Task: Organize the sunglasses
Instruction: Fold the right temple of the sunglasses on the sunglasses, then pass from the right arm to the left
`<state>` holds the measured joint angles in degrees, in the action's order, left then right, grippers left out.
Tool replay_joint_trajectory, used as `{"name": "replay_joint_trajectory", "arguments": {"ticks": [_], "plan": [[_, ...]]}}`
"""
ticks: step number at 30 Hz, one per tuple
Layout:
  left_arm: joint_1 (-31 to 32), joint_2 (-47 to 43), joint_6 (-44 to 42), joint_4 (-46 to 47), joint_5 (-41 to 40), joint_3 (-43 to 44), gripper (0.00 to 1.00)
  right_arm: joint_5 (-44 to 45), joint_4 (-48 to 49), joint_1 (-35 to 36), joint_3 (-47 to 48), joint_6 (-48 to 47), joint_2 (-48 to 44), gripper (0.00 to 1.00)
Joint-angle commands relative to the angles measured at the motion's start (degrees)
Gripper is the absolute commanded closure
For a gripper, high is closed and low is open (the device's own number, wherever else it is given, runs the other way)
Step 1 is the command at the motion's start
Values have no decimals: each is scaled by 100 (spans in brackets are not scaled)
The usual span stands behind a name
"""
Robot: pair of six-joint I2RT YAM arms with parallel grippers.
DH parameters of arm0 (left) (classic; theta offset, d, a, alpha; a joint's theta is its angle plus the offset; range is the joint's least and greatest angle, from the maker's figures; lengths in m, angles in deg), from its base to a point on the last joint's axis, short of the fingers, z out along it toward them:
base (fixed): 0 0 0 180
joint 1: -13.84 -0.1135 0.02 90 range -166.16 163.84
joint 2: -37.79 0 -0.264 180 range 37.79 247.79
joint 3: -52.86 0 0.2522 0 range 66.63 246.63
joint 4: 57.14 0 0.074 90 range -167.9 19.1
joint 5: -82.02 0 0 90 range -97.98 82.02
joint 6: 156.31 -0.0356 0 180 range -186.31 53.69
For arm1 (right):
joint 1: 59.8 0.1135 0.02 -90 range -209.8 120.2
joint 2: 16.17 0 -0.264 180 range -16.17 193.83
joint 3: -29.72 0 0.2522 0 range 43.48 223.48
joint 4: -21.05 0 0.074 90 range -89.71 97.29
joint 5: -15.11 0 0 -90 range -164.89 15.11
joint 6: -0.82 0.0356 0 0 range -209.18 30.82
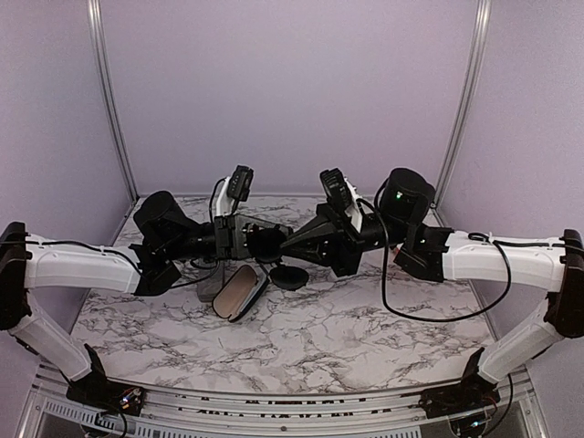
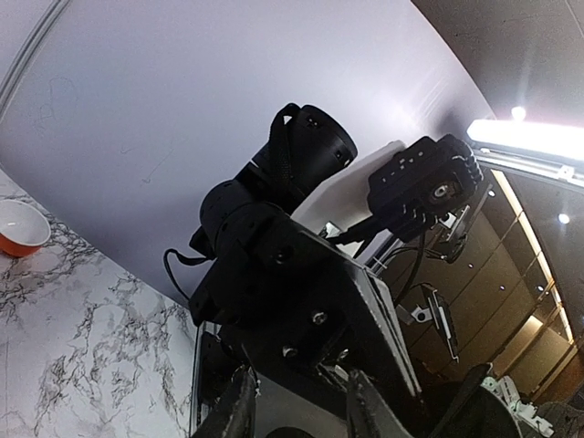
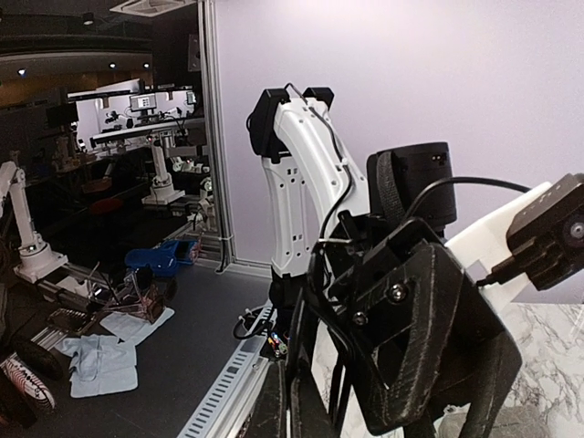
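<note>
Looking from above, the left pincer and right pincer meet nose to nose over the table, just above the open case. The right one's pinched shut. The left one's half-spread, can't tell on what. The sunglasses are probably in the dark clump between the tips, about as near to either arm, but it's too murky to say.

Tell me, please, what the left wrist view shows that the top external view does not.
Only the left wrist view shows an orange bowl with a white inside, standing on the table at the picture's left edge. Only the top external view shows an open grey case and a black sunglasses lens hanging below where the arms meet. Both show the marble table and the right arm.
</note>
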<state>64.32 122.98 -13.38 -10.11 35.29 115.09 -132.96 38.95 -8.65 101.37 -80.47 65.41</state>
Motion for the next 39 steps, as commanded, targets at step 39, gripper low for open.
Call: {"name": "replay_joint_trajectory", "arguments": {"ticks": [39], "plan": [[102, -2369, -3266, -1825, -798, -1118, 48, 1051, 1115, -10, -248, 1579, -384, 100]]}}
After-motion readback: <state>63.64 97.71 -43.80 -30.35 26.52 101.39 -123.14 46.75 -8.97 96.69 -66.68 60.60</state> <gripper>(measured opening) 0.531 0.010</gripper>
